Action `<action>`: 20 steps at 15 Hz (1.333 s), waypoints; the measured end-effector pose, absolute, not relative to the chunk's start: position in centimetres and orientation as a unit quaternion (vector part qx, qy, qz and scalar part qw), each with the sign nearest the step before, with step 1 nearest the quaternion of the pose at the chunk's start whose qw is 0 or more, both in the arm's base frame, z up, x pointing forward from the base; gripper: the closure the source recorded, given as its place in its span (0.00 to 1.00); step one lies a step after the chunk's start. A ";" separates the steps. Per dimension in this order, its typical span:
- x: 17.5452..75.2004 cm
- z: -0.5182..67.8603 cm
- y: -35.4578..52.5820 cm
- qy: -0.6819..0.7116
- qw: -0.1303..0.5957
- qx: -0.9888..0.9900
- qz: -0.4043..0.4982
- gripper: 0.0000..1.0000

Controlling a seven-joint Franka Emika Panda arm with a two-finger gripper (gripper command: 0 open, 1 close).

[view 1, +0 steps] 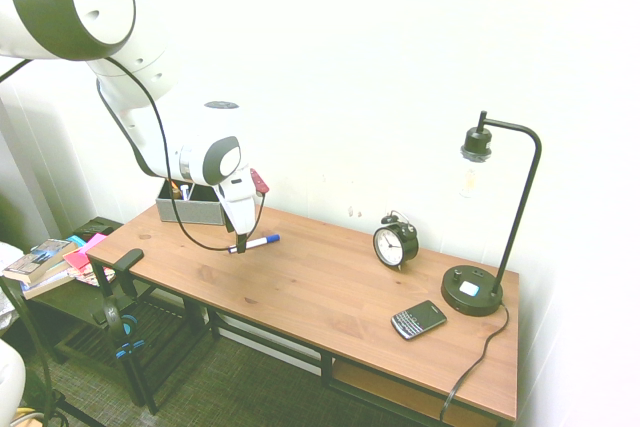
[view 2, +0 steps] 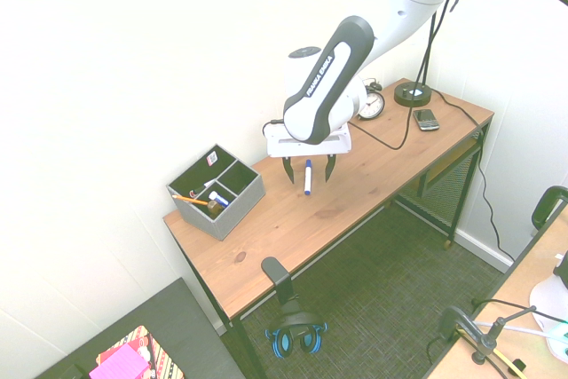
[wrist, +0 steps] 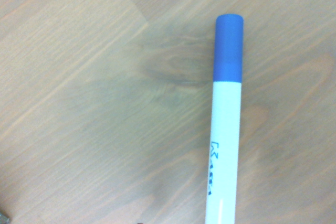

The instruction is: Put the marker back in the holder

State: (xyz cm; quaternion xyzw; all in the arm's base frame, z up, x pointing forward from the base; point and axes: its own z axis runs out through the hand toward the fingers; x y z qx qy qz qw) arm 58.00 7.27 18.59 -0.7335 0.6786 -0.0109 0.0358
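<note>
Shows marker [view 2: 308, 179] lying on desk [view 2: 266, 246], outside holder [view 2: 240, 217] & apart from it; bears blue print, illegible in wrist view. Shows gripper [view 2: 310, 182] w/ fingers spread wide, straddling marker, empty. Reads "FRANKA EMIKA" on arm [view 2: 327, 77]. Shows sm. white label [view 2: 212, 158], too sm. to read, on holder's inner wall; orange pencil [view 2: 190, 201] in holder; clock [view 2: 371, 106] farther from holder than marker.

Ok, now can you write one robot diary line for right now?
gripper: open, above white-barrelled blue-capped marker | marker: lying on brown wooden desk | grey rectangular organizer box: marker not yet inside
</note>
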 end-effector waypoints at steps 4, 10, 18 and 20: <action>58.7 16.7 7.1 0.679 0.035 -0.733 -0.008 1.00; 60.0 16.0 6.7 0.679 0.037 -0.733 -0.009 1.00; 60.1 16.0 6.9 0.672 0.030 -0.740 -0.009 1.00; 60.1 16.0 6.9 0.670 0.031 -0.742 -0.009 1.00</action>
